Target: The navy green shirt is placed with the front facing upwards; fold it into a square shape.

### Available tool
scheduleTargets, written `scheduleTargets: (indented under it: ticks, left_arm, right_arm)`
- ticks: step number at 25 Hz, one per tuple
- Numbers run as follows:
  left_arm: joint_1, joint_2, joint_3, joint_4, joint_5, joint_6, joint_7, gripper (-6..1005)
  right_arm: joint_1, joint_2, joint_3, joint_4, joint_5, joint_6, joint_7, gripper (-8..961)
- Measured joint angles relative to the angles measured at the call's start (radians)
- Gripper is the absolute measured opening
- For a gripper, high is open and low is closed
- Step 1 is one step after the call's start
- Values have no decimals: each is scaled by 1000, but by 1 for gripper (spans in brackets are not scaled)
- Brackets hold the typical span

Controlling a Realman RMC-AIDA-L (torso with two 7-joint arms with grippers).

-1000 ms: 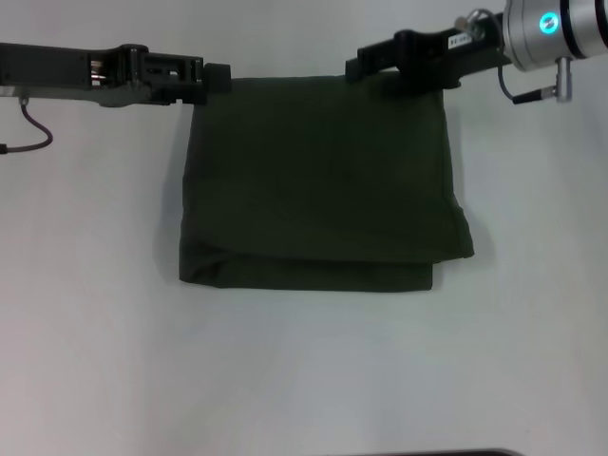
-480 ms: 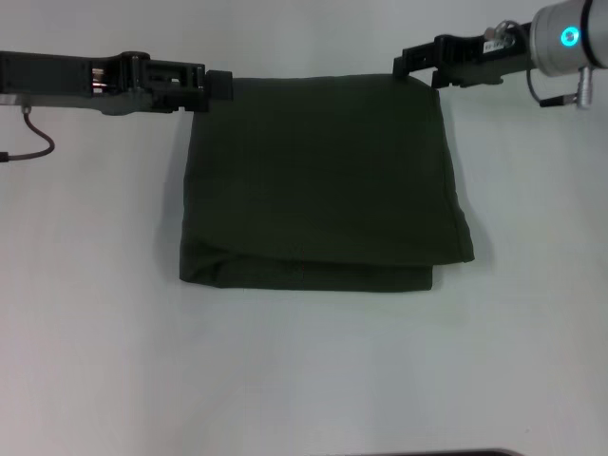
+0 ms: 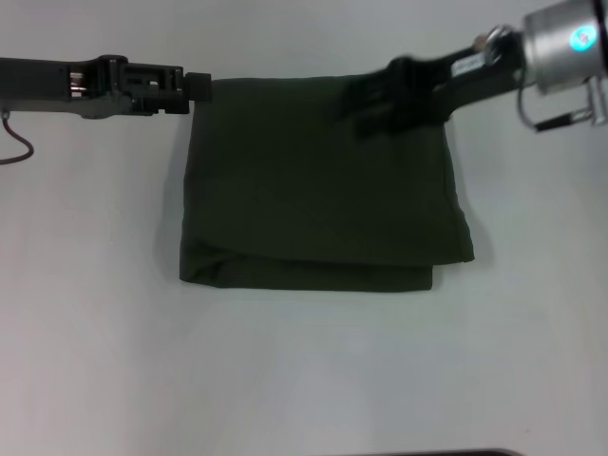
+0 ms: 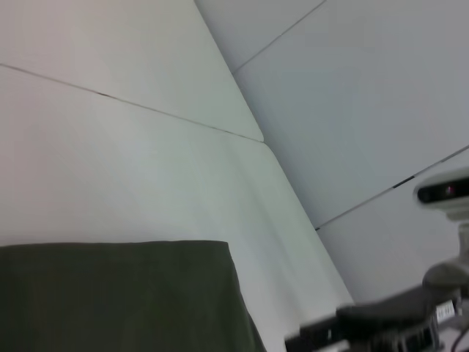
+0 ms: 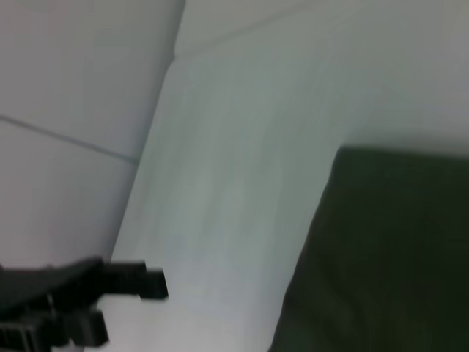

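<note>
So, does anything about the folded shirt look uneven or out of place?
Yes. The shirt is not square yet: on its near edge a lower layer sticks out below the top one, and the near right corner juts sideways.

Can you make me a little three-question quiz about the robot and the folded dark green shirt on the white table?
1. True or false: the dark olive-green cotton shirt lies folded in a roughly square shape on the white table.
2. Which gripper is over the shirt's far edge: A) the left gripper or B) the right gripper?
3. Fill in: the left gripper sits at the shirt's far ____ corner.

Key: 1 true; 2 B; 3 left.
</note>
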State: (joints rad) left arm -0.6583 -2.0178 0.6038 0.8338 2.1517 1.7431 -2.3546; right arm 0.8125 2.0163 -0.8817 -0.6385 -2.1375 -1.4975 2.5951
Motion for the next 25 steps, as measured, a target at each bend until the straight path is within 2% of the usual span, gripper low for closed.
scheduleTargets:
  ticks: [3, 5, 8, 12, 17, 19, 25]
  left_arm:
    - [2, 2, -1, 1, -1, -3, 3, 627]
    - [2, 3, -1, -2, -1, -5, 6, 627]
    - [2, 5, 21, -12, 7, -3, 3, 627]
    - [-13, 7, 135, -72, 28, -29, -17, 627]
    - [-54, -35, 283, -171, 55, -135, -30, 627]
    - [-65, -50, 301, -175, 59, -156, -39, 627]
    - [-82, -66, 311, -189, 85, -174, -76, 626]
  right_arm:
    - [10, 22, -10, 31, -29, 10, 9, 737]
    - [13, 28, -18, 51, -41, 2, 22, 737]
    - [5, 26, -38, 58, -50, -26, 50, 738]
    - [-26, 19, -37, 56, -54, -59, 73, 736]
    - [-43, 24, -44, 59, -54, -50, 68, 733]
    - [-49, 27, -45, 59, -54, -45, 66, 733]
    - [-58, 30, -49, 93, -58, -11, 44, 732]
